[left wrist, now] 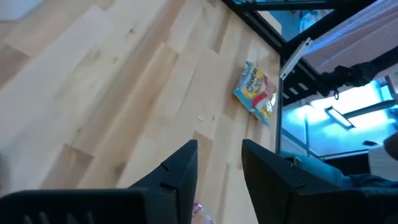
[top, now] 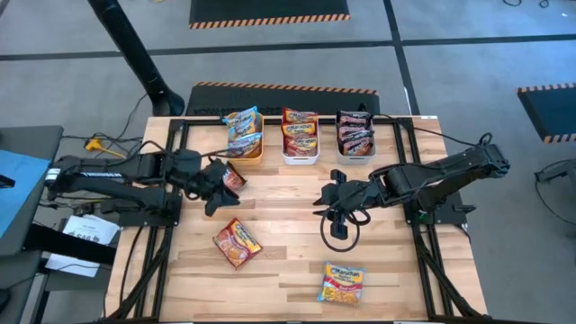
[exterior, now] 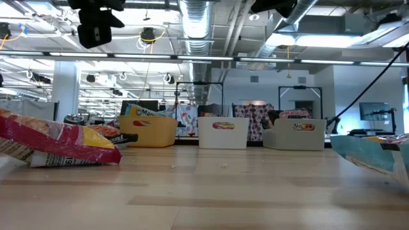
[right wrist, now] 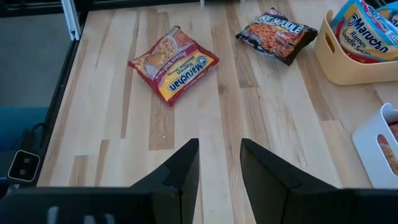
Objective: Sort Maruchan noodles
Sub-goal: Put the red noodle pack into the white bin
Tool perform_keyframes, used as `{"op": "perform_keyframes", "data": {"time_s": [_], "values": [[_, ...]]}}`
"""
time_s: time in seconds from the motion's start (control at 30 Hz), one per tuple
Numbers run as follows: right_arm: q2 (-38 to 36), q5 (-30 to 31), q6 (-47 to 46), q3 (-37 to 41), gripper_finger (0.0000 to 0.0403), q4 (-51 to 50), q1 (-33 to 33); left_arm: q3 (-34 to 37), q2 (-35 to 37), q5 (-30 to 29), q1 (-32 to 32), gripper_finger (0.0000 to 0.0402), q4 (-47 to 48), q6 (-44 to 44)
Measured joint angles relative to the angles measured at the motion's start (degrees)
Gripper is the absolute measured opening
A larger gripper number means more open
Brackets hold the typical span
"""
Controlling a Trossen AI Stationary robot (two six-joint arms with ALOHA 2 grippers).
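Note:
Three Maruchan packets lie loose and flat on the table. A dark red-black one (top: 234,177) (right wrist: 277,34) is by the orange bin, a red-orange one (top: 237,243) (right wrist: 174,65) is left of the table's middle, and a yellow-and-blue one (top: 342,282) (left wrist: 255,93) is near the near edge. My left gripper (top: 214,191) (left wrist: 219,168) hovers just left of the dark packet, open by a narrow gap and touching nothing I can see. My right gripper (top: 335,216) (right wrist: 219,165) hangs over the table's middle, right of centre. It shows the same narrow gap and is empty.
Along the far edge stand an orange bin (top: 256,155) with yellow-and-blue packets, a white bin (top: 300,159) with red-orange ones and a grey bin (top: 355,155) with dark ones. A black frame rail (top: 409,171) borders the table. Bare wood lies between the loose packets.

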State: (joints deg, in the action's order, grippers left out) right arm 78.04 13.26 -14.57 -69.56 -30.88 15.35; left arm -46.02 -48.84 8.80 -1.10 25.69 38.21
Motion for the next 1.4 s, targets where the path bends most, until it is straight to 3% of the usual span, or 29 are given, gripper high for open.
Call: {"op": "perform_keyframes", "data": {"time_s": [0.37, 0.9, 1.0, 1.13, 1.3, 1.4], "values": [[0.0, 0.0, 0.0, 0.0, 0.0141, -0.2, 0.0, 0.0, 0.0, -0.6, 7.7, 0.0082, -12.0, 3.6], [0.0, 0.0, 0.0, 0.0, 0.0141, -0.4, 0.0, 0.0, 0.0, 2.9, 10.1, 0.0085, -12.7, -16.7], [0.0, 0.0, 0.0, 0.0, 0.0141, -0.4, 0.0, 0.0, 0.0, 0.1, 10.2, 0.0100, -13.4, -19.8], [0.0, 0.1, 0.0, 0.0, 0.0141, -0.4, 0.0, 0.0, -0.6, -7.3, 10.1, 0.0118, -16.4, -17.4], [0.0, 0.1, 0.0, 0.0, 0.0141, -0.4, 0.0, 0.0, -3.2, -5.3, 11.9, 0.0118, -20.9, -19.9], [0.0, 0.1, 0.0, 0.0, 0.0141, -0.4, 0.0, -0.9, -6.1, -4.8, 13.3, 0.0111, -18.9, -21.5]]}}
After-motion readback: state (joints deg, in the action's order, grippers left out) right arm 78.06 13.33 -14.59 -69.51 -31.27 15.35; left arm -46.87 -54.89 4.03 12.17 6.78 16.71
